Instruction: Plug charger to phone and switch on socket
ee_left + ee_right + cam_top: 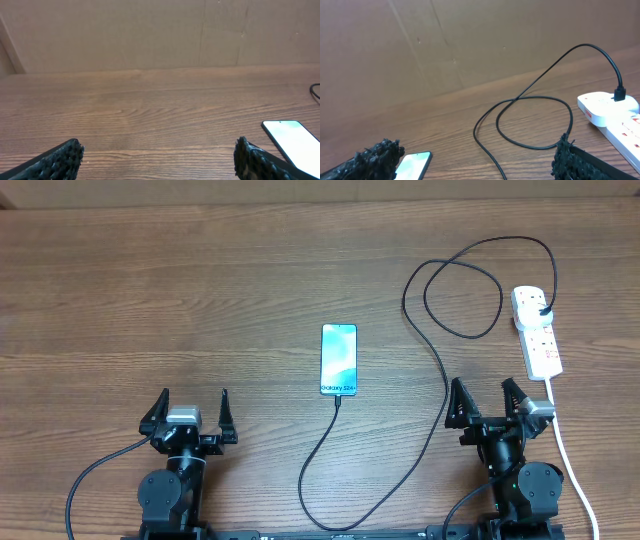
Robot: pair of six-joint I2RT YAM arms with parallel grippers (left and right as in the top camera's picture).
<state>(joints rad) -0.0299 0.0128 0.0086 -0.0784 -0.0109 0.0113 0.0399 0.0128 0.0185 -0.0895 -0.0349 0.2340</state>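
Note:
The phone (339, 360) lies flat at the table's middle, its blue-teal screen lit. It also shows in the left wrist view (292, 144) and the right wrist view (410, 167). The thin black charger cable (440, 360) has its tip at the phone's near end, runs in a curve along the front, loops at the back right, and its black plug (543, 311) sits in the white socket strip (536, 332). The strip also shows in the right wrist view (614, 113). My left gripper (189, 412) is open and empty at the front left. My right gripper (487, 402) is open and empty, in front of the strip.
The strip's white cord (570, 462) runs down the right side past my right arm. A cardboard wall (150, 30) stands behind the wooden table.

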